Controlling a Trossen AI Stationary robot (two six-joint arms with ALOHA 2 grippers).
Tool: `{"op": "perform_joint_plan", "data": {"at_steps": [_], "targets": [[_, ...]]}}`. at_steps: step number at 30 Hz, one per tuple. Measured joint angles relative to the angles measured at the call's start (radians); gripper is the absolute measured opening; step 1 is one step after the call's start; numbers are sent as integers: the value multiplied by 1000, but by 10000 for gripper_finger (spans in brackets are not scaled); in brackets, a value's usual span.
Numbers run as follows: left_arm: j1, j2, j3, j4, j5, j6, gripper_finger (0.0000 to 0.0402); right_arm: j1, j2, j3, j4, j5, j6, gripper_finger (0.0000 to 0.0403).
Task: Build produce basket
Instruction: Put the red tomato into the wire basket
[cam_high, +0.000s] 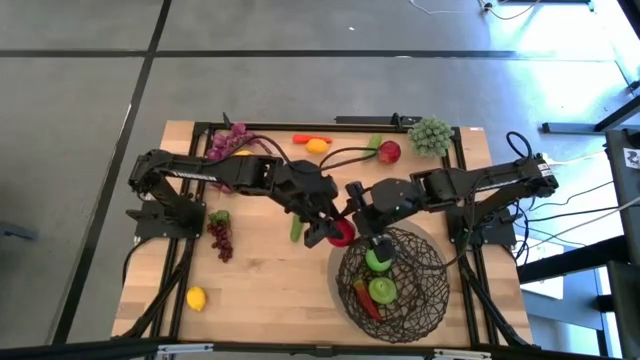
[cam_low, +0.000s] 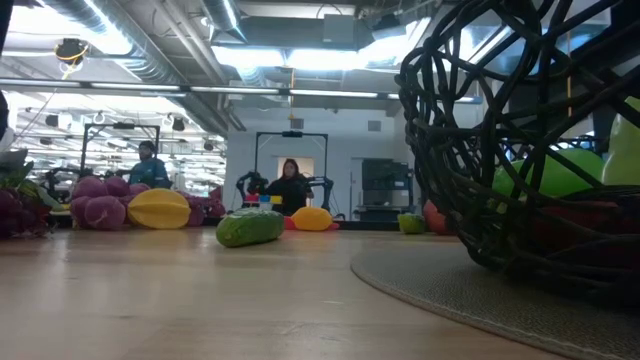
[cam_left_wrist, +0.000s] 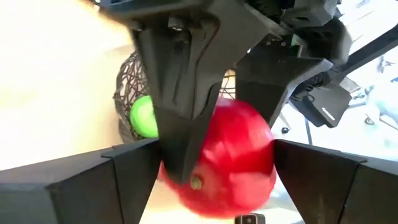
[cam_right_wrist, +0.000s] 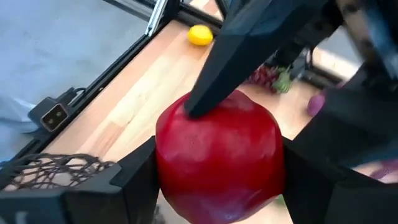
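Observation:
A red apple (cam_high: 342, 232) is held in the air just left of the basket's rim, between my two grippers. My left gripper (cam_high: 328, 230) comes from the table's left and is partly open around it. My right gripper (cam_high: 358, 212) comes from the right and is shut on it. The dark woven basket (cam_high: 430, 290) stands on a round mat at the near right. It holds green apples (cam_high: 378, 262) and a red chili (cam_high: 366, 300). It also shows in the low view (cam_low: 480, 120). My left gripper has the red apple (cam_left_wrist: 242, 155) between its two fingers, one on each side. The apple is lifted clear of the table. My right gripper's fingers (cam_left_wrist: 183, 124) cross over it in this view. My right gripper pinches the same apple by two opposite sides (cam_right_wrist: 180, 162) between its two fingers. The apple fills the gap between them. A left finger (cam_right_wrist: 217, 74) lies on the apple's top. The apple hangs clear of the table.
A cucumber (cam_high: 296, 230) lies under the left arm. Red grapes (cam_high: 220, 238) and a lemon (cam_high: 196, 297) lie at the near left. Purple grapes (cam_high: 228, 143), a carrot and lemon (cam_high: 315, 143), another red apple (cam_high: 389, 152) and green grapes (cam_high: 430, 135) line the far edge.

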Motion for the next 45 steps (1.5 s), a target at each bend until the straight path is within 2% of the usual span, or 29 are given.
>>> {"op": "perform_joint_plan", "data": {"at_steps": [5,12,17,23,27,34,38,40,43,45], "targets": [[2,-3,0,-47,-7,11,283,4,-2,-1,-61,-7,69,255],[3,0,-3,-155,-96,54,283,6,-7,0,-107,8,182,255],[-7,0,-3,-203,-122,91,283,11,-30,0,-195,103,309,255],[-20,0,-2,-236,-121,123,283,67,-116,0,-330,309,511,255],[-35,0,-2,-234,-136,134,283,128,-189,1,-437,446,727,255],[-70,-7,-2,-221,-281,151,283,285,-244,1,-755,590,1240,255],[-90,-18,-2,-212,-383,156,283,383,-242,-33,-834,591,1534,255],[-95,-22,0,-185,-393,186,283,423,-239,-66,-823,563,1631,255],[-98,-22,0,-165,-351,234,283,467,-240,-135,-772,509,1745,255],[-98,-24,0,-138,-279,249,283,489,-239,-188,-722,461,1798,255]]}}
